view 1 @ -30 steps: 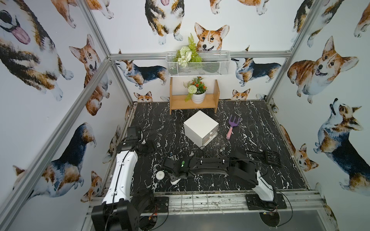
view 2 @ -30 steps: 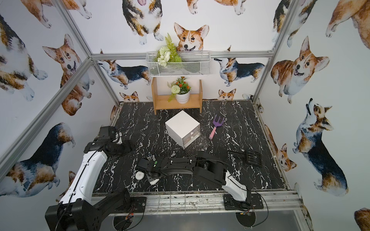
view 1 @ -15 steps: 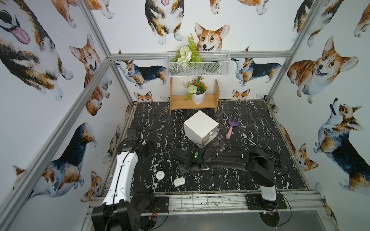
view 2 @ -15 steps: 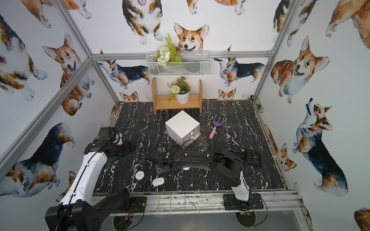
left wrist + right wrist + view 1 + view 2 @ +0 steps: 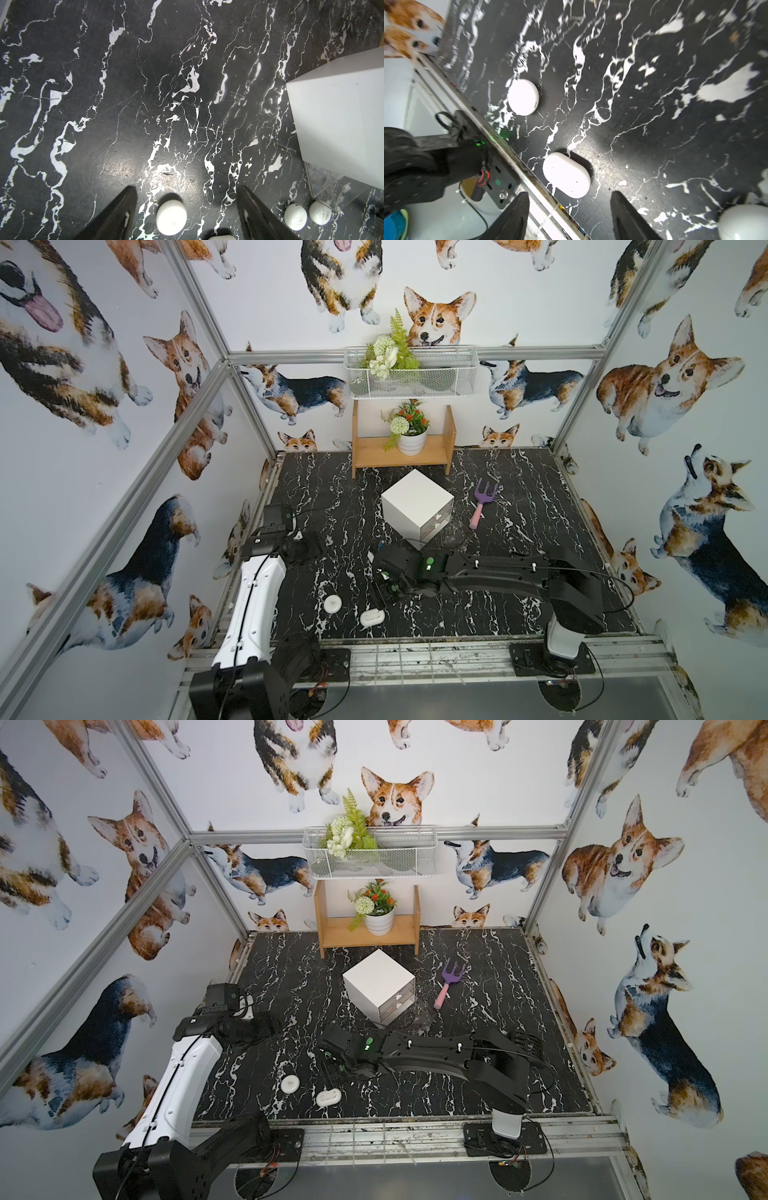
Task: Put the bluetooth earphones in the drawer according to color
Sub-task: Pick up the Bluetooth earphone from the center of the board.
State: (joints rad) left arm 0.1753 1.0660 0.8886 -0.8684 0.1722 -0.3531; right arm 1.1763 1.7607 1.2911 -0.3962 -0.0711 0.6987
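White cases: I see a round white case (image 5: 333, 604) and an oblong white case (image 5: 372, 617) lying apart on the black marble desk (image 5: 519, 497), near its front edge.
Right end effector (image 5: 569, 192): jaws spread wide and holding nothing. The oblong white case lies on the desk just off the fingertips.
Left end effector (image 5: 186, 187): jaws wide apart and empty. The round white case (image 5: 171, 217) lies on the desk between the fingers, clear of both.
Drawer (image 5: 417, 499): white cabinet mid-desk with a clear tray (image 5: 324, 187) pulled out at its foot. Two more white cases (image 5: 295, 216) lie just beside the tray.
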